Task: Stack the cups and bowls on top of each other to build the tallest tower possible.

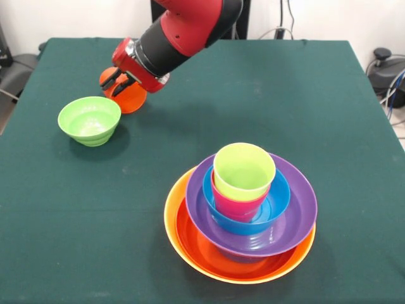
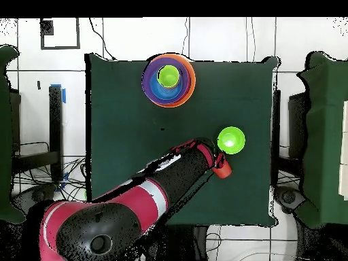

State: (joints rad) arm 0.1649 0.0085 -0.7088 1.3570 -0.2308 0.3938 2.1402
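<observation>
Orange cup (image 1: 128,95) being gripped between narrowed jaws of gripper (image 1: 120,80) beside small green bowl (image 1: 89,120); lift toward tower (image 1: 243,209) judged pending.

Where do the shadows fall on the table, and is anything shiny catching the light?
Front view: the small green bowl throws a soft shadow to its right on the green table, and the tower shows pale glare streaks on its glossy purple and orange rims. Overhead view: lighting looks flat, with hardly any shadow beside the bowls.
</observation>
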